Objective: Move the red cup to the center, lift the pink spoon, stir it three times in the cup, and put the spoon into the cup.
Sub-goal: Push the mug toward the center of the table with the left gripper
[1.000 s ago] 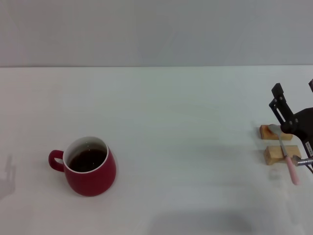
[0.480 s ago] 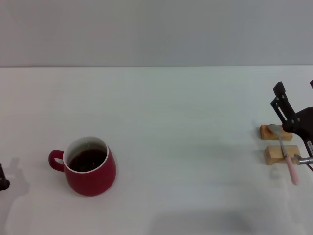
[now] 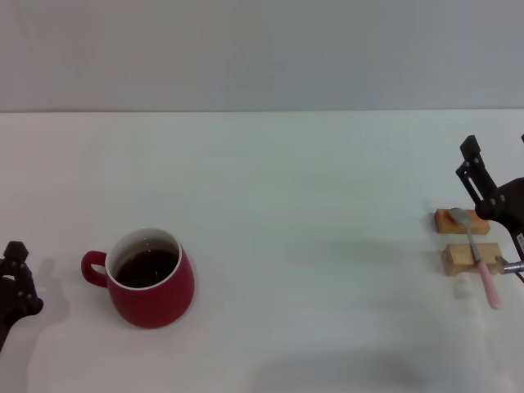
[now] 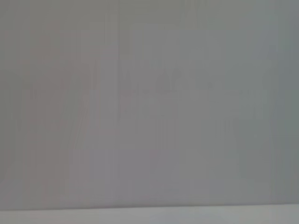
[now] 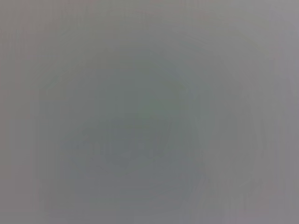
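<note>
Red cup [image 3: 152,280] sits near left claw [image 3: 15,282], grip unclear; right claw [image 3: 491,176] spread wide over pink spoon [image 3: 480,262].

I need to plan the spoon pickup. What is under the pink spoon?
Two small wooden blocks prop the pink spoon off the table; the handle end overhangs. The block tops beneath it are covered.

One red cup [image 3: 152,277] stands on the desk [image 3: 295,205]. One pink spoon [image 3: 477,255] lies across two small wooden blocks, the farther block [image 3: 446,221] and the nearer block [image 3: 458,259]. Two grippers are in sight: the left gripper [image 3: 15,282] and the right gripper [image 3: 490,188].
</note>
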Tool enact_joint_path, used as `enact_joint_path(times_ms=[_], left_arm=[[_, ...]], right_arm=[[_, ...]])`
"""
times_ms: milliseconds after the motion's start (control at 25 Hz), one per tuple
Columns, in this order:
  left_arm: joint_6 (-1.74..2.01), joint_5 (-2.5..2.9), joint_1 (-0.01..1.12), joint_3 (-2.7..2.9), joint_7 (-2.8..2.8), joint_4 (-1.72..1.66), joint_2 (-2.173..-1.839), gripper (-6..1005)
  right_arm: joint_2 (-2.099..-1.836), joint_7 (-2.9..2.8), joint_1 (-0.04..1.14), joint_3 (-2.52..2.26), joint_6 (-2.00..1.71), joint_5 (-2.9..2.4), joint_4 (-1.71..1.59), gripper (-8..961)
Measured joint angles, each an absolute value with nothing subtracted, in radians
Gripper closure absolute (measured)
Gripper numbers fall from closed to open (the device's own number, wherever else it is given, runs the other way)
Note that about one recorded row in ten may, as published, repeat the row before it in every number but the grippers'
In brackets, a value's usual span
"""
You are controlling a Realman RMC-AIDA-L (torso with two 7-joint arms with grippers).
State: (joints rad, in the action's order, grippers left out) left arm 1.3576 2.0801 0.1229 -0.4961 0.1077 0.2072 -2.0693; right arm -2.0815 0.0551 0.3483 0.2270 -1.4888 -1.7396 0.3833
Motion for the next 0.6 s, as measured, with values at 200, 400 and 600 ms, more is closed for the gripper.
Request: enact_joint_path(times_ms=[200, 400, 600], left_arm=[[1.344, 2.08, 0.134, -0.472, 0.111, 0.207, -2.069, 1001], [1.328, 2.08, 0.14, -0.459, 0.111, 0.21, -2.069, 1001], [1.296, 2.08, 0.154, -0.423, 0.113, 0.219, -2.067, 1001]], right_arm=[[-2.082, 0.055, 0.352, 0.228, -1.486, -1.74, 0.383, 245], [-2.082, 0.055, 0.354, 0.231, -1.483, -1.739, 0.383, 246], [-2.083, 0.055, 0.35, 0.233, -1.482, -1.739, 0.387, 246]])
